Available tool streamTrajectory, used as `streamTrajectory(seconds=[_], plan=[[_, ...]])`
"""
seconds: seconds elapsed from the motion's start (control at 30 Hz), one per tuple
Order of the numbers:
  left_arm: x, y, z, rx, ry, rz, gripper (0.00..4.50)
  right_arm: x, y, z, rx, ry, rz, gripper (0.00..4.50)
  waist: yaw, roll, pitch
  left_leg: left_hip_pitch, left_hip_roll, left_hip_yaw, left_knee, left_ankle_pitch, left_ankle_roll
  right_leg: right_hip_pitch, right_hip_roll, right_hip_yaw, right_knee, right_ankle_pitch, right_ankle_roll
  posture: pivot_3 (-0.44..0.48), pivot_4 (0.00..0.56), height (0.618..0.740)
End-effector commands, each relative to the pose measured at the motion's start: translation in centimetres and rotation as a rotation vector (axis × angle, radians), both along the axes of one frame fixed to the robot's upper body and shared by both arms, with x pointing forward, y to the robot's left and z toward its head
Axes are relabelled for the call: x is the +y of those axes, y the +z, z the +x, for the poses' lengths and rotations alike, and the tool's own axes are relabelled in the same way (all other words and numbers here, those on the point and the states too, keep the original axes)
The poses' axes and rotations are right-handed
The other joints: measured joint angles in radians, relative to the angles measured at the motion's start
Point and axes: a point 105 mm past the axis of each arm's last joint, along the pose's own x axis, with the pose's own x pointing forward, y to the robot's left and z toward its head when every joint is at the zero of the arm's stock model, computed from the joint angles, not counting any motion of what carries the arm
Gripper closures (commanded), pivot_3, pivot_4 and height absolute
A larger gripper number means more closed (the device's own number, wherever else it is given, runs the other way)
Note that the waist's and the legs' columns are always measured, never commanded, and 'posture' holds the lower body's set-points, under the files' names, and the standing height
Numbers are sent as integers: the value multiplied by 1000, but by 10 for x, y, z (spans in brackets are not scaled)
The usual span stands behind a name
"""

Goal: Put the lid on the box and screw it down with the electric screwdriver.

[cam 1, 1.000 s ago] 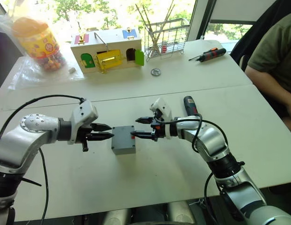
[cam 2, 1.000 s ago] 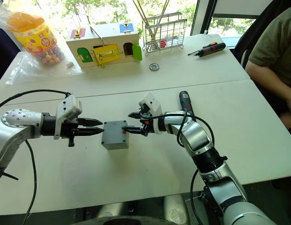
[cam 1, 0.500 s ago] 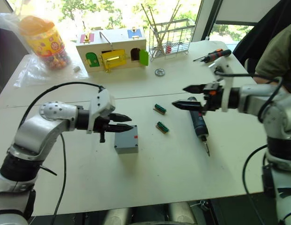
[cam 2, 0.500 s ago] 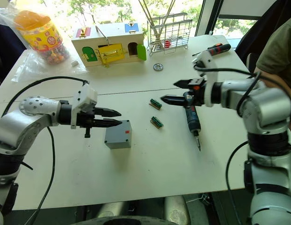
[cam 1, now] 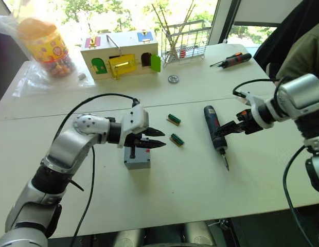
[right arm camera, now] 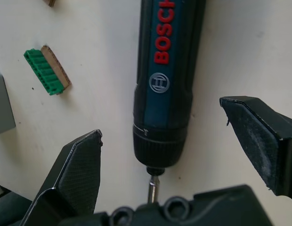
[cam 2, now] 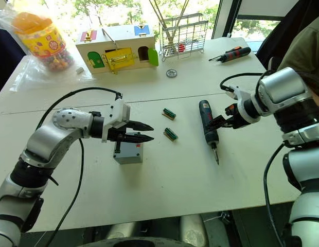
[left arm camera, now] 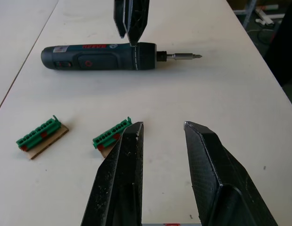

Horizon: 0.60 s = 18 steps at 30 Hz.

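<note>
Both arms have shifted since half a second ago: the right end effector (cam 2: 219,122) has moved level across the worktop (cam 2: 164,190) to the screwdriver (cam 2: 207,123), and the left end effector (cam 2: 144,132) has pushed forward over the box (cam 2: 129,153).

Right of centre in the head views, the screwdriver lies flat on the worktop, bit toward the lower edge of the frame. The right end effector is spread wide, one finger on each side of the body near the chuck in its wrist view, not yet touching it. Its forearm reaches in from the right edge, sloping steeply down toward the worktop.

Centre-left, the box sits on the worktop with the lid (cam 1: 137,155) apparently already on it; I cannot tell whether it is fully seated. The left end effector hovers just above it, fingers (left arm camera: 118,188) parted and holding nothing, pointing toward frame centre. The left arm bends in from the lower left, elbow out.

Two green terminal blocks (cam 2: 171,134) lie between box and screwdriver.

My reading: the step in hand is picking up the screwdriver. Next, the right fingers need to close squarely on the thick body and lift it clear. Then the tool must be tilted bit-down over a corner of the lid. The left end effector seems placed to steady the box meanwhile. The round body may roll if pinched off-centre.
</note>
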Motion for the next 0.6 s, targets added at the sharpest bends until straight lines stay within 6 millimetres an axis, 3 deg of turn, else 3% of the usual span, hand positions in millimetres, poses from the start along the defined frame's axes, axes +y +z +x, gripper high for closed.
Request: streamTrajectory(seconds=[0.03,0.3,0.4,0.6], plan=[[0,4,-5,-49,18,-4,3140,1,-6,7,7,20,-67,16,5,0,0,0,0,0,0,0,0,0,0,0,0,0,0,0,150,740],[5,-2,-7,-44,92,-14,3140,-8,-45,4,90,137,-264,16,5,-5,-3,1,-1,-2,4,0,0,4,0,-2,0,0,0,0,150,740],[5,-4,-7,-43,107,-15,3140,-13,-56,2,99,189,-322,653,6,-11,-7,2,-1,-4,4,0,0,5,0,-2,0,0,0,0,150,740],[7,-5,-4,-46,126,-18,3140,-34,-73,-12,139,235,-367,2742,11,-19,-12,2,-1,-6,4,0,0,5,0,-4,-2,0,0,0,150,740]])
